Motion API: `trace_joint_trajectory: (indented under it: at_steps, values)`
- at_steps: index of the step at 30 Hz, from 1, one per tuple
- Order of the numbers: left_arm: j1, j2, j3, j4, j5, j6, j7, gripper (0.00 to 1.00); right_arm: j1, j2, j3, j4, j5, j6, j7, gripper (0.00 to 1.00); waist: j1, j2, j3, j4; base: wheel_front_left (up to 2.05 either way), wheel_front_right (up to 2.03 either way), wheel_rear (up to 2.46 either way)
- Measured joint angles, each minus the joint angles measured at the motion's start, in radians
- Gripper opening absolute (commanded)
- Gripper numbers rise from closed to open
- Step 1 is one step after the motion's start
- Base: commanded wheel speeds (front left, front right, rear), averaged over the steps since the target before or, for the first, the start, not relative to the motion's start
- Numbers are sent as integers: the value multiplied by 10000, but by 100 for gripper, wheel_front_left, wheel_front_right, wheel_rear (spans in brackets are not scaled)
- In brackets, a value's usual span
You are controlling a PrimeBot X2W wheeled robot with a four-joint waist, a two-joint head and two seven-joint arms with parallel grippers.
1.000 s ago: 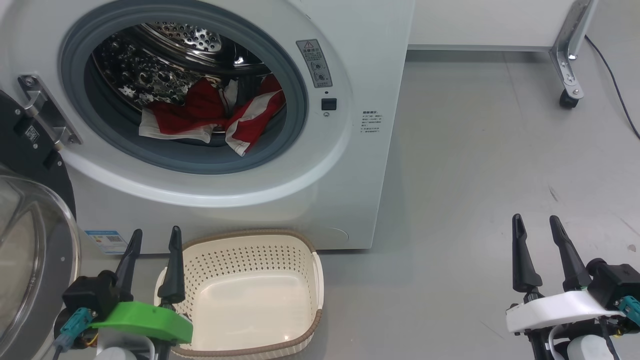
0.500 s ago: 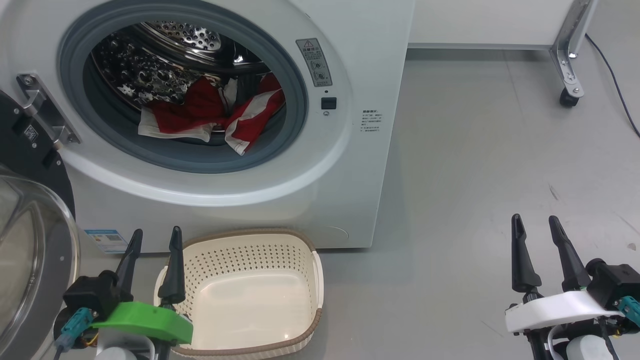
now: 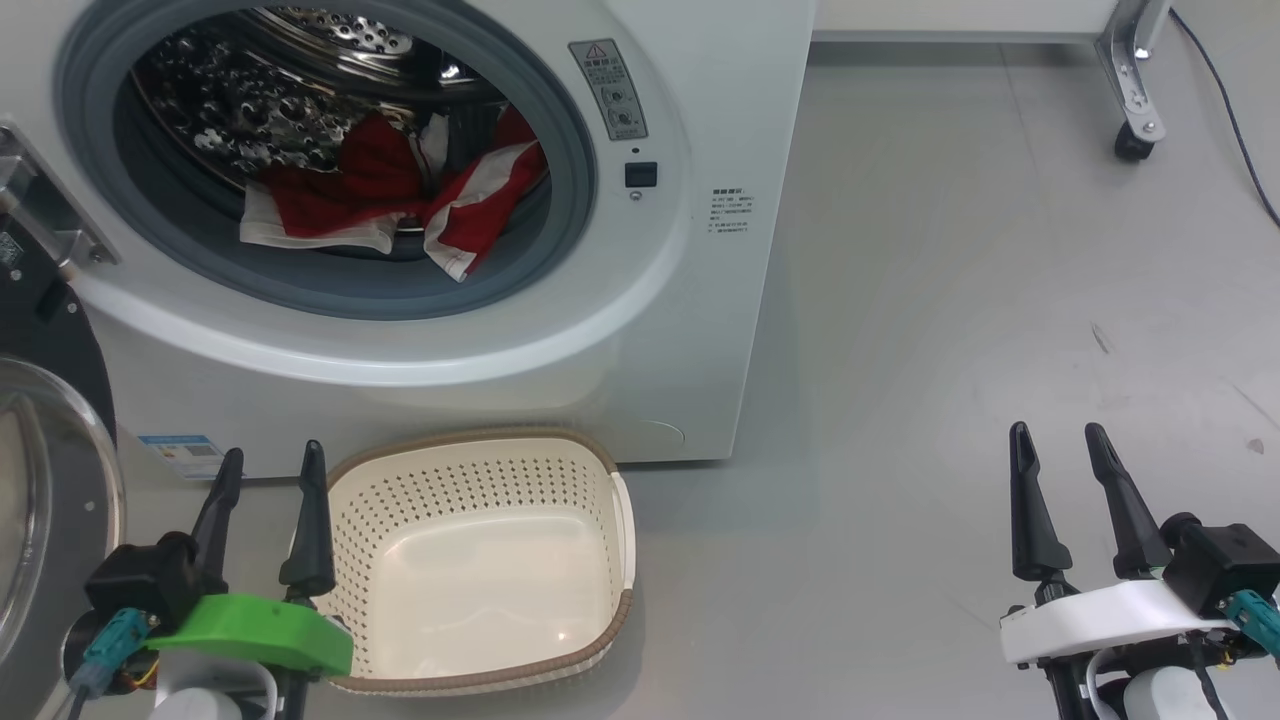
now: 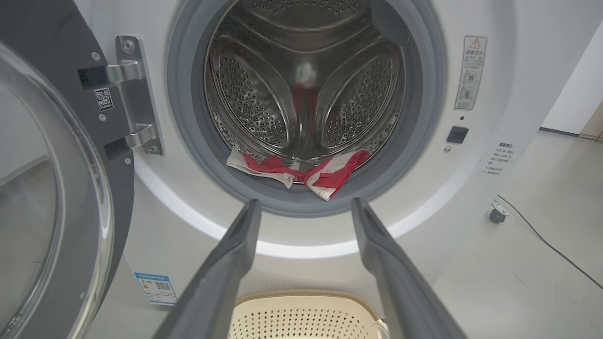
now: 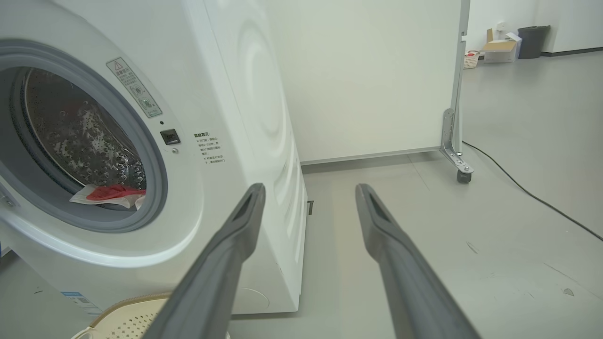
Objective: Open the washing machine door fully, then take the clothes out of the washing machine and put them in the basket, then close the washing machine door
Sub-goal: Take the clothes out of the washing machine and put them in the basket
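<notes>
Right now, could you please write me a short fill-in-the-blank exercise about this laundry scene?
The red clothes lie in the washing machine's steel ____.
The washing machine door stands ____.
The cream basket on the floor is ____.
The left gripper and right gripper both hold ____.
Missing words: drum; open; empty; nothing.

The washing machine door [image 3: 45, 470] is cut off by the head view's left edge, and the washing machine [image 3: 520, 370] loses its top past the upper edge. Its black printed text [image 3: 732, 212] is too small to read (so is the blue sticker [image 3: 180, 455]). The basket [image 4: 306, 315] runs off the left wrist view's bottom edge.
</notes>
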Motion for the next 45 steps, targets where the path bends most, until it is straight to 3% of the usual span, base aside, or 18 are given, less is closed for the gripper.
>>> trace_joint_trajectory:
  at_steps: [12, 21, 32, 45]
  values:
    - [-739, 491, 431, -337, -4, 222, 646, 100, -228, 15, 146, -395, -82, 2, 0, 100, 0, 0, 1224, -687, 0, 0, 0]
    - [-2083, 1099, 1009, -263, -176, 546, 1553, 100, -763, 142, 458, -439, -82, 79, 0, 100, 0, 0, 2273, -1659, 0, 0, 0]
    - [-3810, 2050, 1206, 617, -176, 744, 3212, 100, -1194, 385, 673, -384, -48, 86, 0, 100, 0, 0, 3239, -2936, 0, 0, 0]
    - [-5409, 3037, 1064, 1670, 242, 924, 4638, 100, -1501, 495, 978, -295, 92, 115, -2, 100, 0, 0, 4023, -3910, 0, 0, 0]
